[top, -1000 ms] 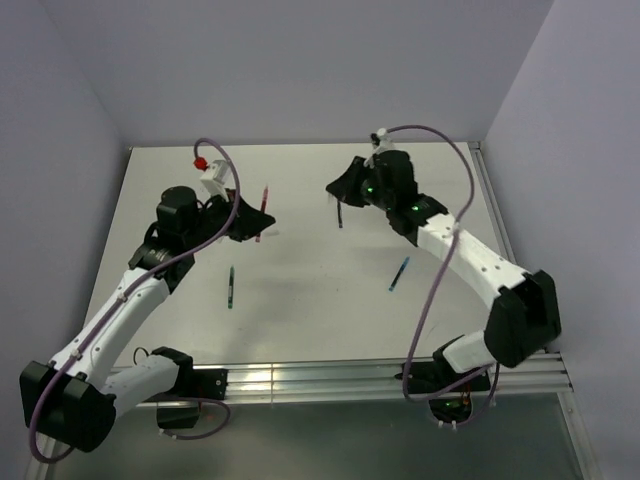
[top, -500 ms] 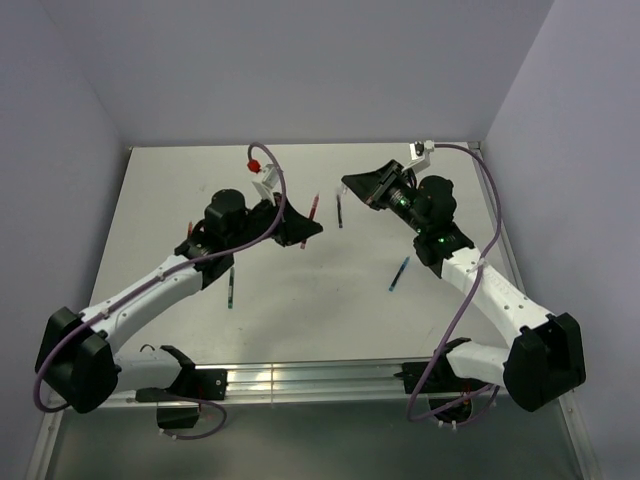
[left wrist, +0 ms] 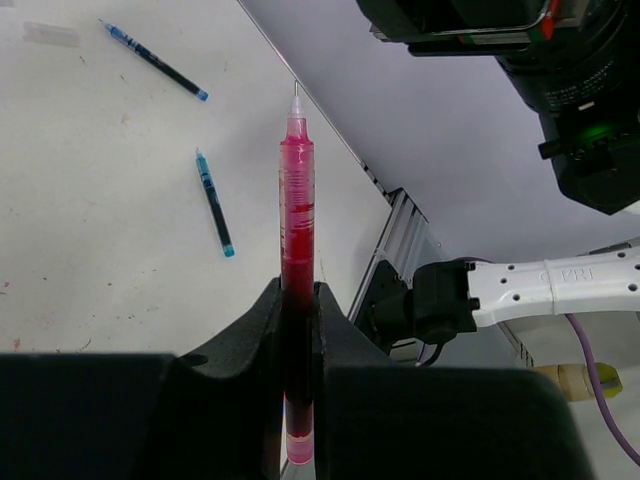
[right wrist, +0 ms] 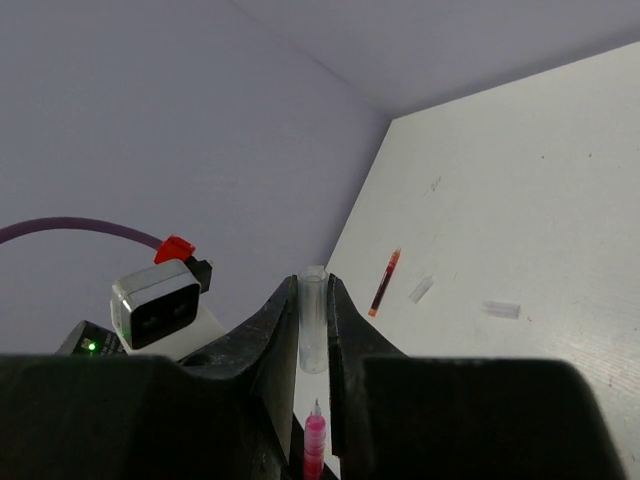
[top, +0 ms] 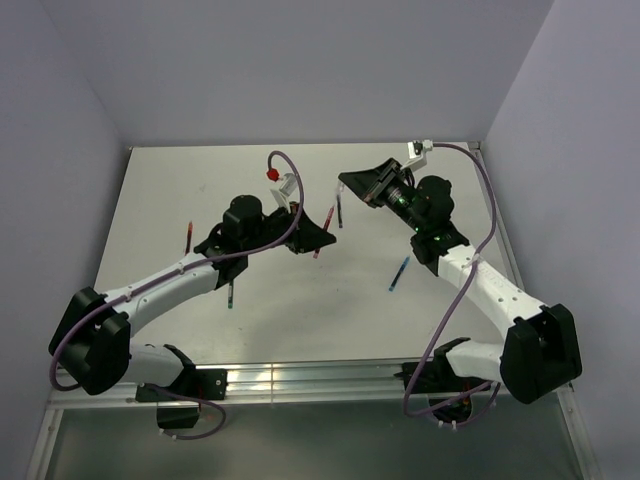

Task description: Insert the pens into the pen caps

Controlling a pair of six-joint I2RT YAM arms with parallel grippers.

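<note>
We grip the red pen (left wrist: 297, 200) tight in our left gripper (left wrist: 297, 296) and a clear cap (right wrist: 313, 335) tight in our right gripper (right wrist: 313, 292), both up over the table (top: 300, 310), close but apart, so next we must line them up and push the tip in.

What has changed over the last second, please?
The left gripper, shut on a red pen, swept rightward towards the right gripper, which turned slightly while gripping a clear cap. No grip changed. The blue pen and green pen on the table stayed put.
</note>
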